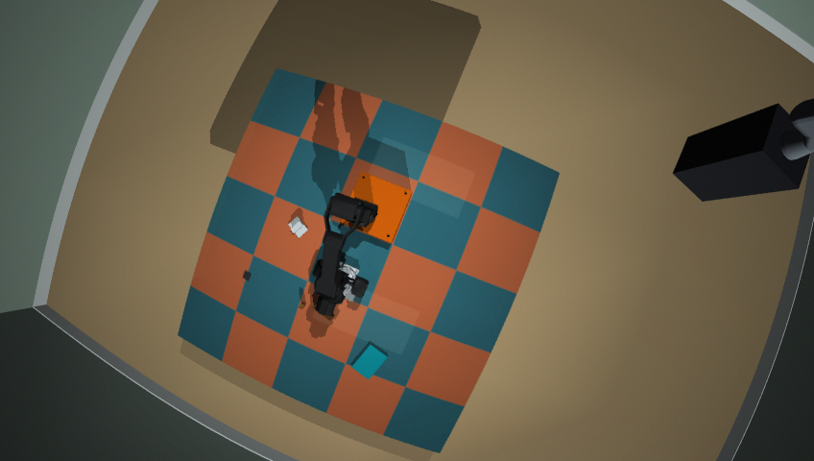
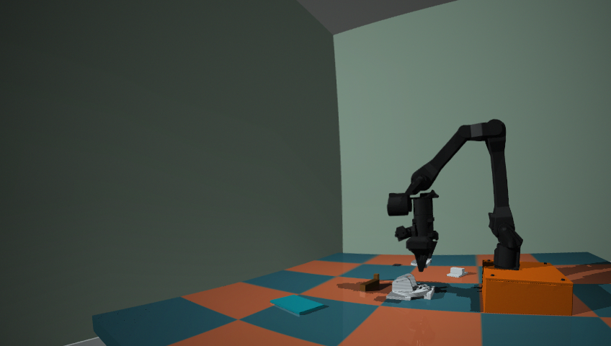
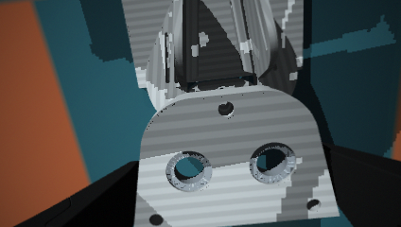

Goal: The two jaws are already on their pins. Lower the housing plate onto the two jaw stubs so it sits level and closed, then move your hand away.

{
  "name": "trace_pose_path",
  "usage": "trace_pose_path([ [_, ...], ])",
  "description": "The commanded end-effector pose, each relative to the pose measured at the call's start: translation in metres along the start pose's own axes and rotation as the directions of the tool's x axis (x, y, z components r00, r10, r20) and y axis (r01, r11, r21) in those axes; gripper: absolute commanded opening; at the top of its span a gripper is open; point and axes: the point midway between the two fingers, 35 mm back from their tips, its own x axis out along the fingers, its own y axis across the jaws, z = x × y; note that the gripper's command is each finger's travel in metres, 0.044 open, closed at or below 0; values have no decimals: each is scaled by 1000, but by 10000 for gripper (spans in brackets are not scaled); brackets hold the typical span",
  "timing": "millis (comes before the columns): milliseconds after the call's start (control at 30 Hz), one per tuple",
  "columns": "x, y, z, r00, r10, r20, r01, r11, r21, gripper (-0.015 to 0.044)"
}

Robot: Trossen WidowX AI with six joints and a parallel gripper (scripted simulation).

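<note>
My gripper (image 2: 421,269) (image 3: 225,161) points down, shut on the grey-white housing plate (image 3: 227,134) (image 2: 428,262). The plate has a rounded far edge, two ringed holes and several small holes. It looks about flat in the wrist view and hangs above the table. The white base (image 2: 400,296) (image 3: 142,28) with the curved jaws (image 3: 165,61) (image 2: 403,283) sits on the table, lower than the plate. In the wrist view the jaws show just beyond the plate's rounded edge. The plate hides part of the assembly there, and I cannot make out the jaw stubs.
A brown L-shaped piece (image 2: 370,284) lies beside the assembly. A teal slab (image 1: 370,360) (image 2: 297,303) lies farther from the arm's orange pedestal (image 1: 394,208) (image 2: 527,295). A small white block (image 1: 298,227) (image 2: 457,272) and a small dark piece (image 1: 247,275) (image 2: 397,264) lie on the checkered top.
</note>
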Motion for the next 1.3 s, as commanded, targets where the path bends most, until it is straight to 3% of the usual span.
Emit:
trace_pose_path([
  [0,0,1,0,1000,3,3,-3,1000,-7,351],
  [1267,0,-7,-12,1000,2,2,-2,1000,-14,351],
])
